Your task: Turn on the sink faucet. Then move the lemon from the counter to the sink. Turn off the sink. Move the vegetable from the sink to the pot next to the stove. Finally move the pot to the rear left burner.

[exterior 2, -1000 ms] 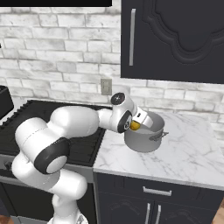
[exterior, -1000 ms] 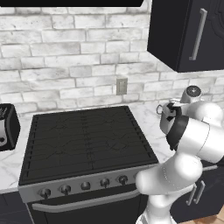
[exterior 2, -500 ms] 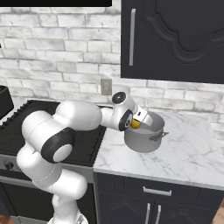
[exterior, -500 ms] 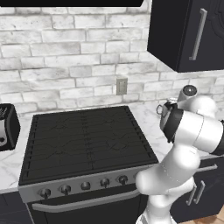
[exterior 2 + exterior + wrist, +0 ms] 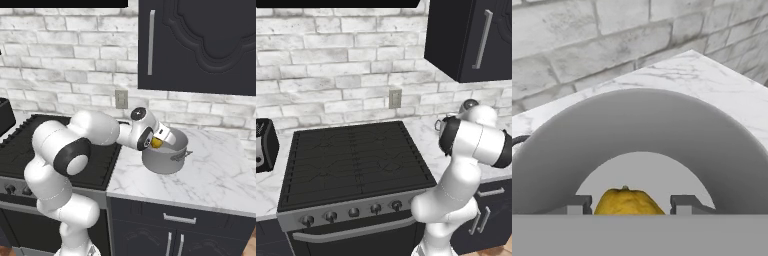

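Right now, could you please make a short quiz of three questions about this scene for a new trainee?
1. True or false: the lemon sits between the gripper fingers, over the open pot.
2. The pot stands on: A) the stove B) the marble counter C) the floor.
3. What is on the brick wall behind the stove?

Key: 1 true; 2 B; 3 a wall outlet.

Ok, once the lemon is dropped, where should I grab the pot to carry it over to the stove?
Probably by the rim of the pot, coming straight down from above with one pincer finger inside the wall and one outside. The pot stands upright and open-topped on the counter, and its wall looks thin. The loop handle facing the front is small, likely harder to pinch. The pincer holds the lemon over the pot now.
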Controlling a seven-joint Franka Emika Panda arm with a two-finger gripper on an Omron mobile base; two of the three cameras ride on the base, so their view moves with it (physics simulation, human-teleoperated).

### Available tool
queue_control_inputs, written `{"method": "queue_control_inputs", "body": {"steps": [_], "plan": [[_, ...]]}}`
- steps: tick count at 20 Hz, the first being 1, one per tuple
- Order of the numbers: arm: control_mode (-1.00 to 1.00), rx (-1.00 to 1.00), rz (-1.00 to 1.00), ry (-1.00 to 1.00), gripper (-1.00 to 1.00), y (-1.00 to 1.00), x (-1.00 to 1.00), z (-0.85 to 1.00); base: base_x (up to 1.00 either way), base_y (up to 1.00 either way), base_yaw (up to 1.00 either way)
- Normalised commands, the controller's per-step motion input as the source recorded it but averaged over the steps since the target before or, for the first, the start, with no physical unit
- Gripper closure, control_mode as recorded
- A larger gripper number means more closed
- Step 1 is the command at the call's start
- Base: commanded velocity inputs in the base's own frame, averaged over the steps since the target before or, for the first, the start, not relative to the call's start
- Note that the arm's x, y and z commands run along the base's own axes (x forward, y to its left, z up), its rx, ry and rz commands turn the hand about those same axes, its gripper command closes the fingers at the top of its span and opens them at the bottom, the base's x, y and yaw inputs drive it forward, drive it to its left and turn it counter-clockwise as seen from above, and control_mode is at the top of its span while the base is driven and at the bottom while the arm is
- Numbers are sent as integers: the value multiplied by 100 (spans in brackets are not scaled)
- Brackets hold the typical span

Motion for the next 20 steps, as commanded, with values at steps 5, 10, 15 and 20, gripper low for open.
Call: {"method": "queue_control_inputs", "body": {"steps": [5,10,15,20], "plan": [[-100,0,0,0,100,-9,14,-15,0,0,0],[-100,0,0,0,100,-7,19,-19,0,0,0],[-100,0,0,0,100,-11,14,-21,0,0,0],[-100,0,0,0,100,-9,6,-11,0,0,0]]}}
